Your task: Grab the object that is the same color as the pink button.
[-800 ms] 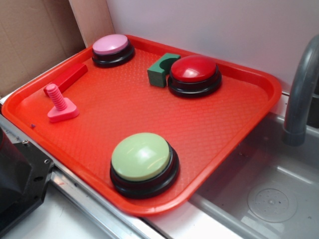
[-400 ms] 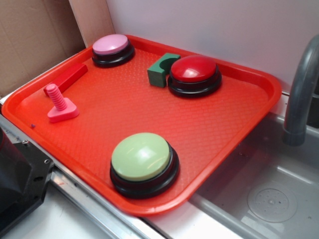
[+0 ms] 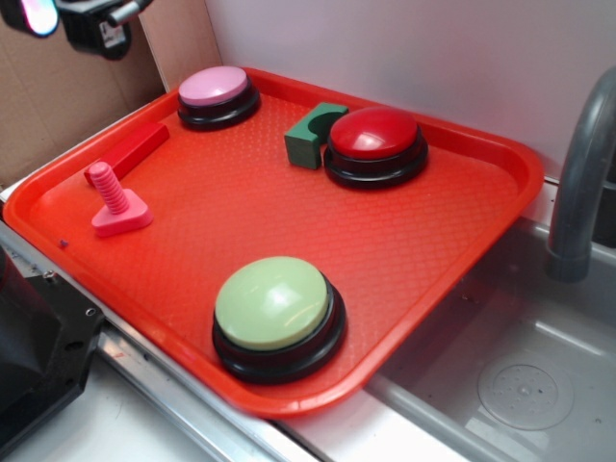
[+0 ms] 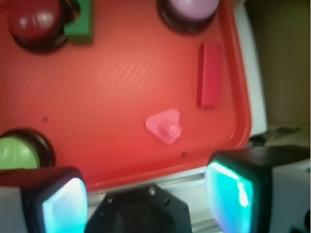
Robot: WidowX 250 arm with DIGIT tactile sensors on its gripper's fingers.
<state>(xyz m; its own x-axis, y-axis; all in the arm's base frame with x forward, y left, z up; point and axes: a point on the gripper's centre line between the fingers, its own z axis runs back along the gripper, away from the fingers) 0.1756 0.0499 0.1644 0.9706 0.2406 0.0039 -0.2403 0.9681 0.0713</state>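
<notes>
My gripper [image 4: 146,199] hangs high with its jaws spread — the bolt [image 4: 165,126] stands upright below, untouched, matching the pink button [image 3: 214,87].

Pink toy bolt [image 3: 115,204] [image 4: 165,126] stood upright on its flat rounded-triangular base, ribbed shaft pointing up and leaning slightly left, at the left side of the tray; nothing was touching it. Hot pink, small. Pink button [image 3: 216,94] [image 4: 191,10] sat flat at the far left corner, pale pink dome on a black base, well apart from the bolt. In the wrist view the button was cut off at the top edge.
</notes>
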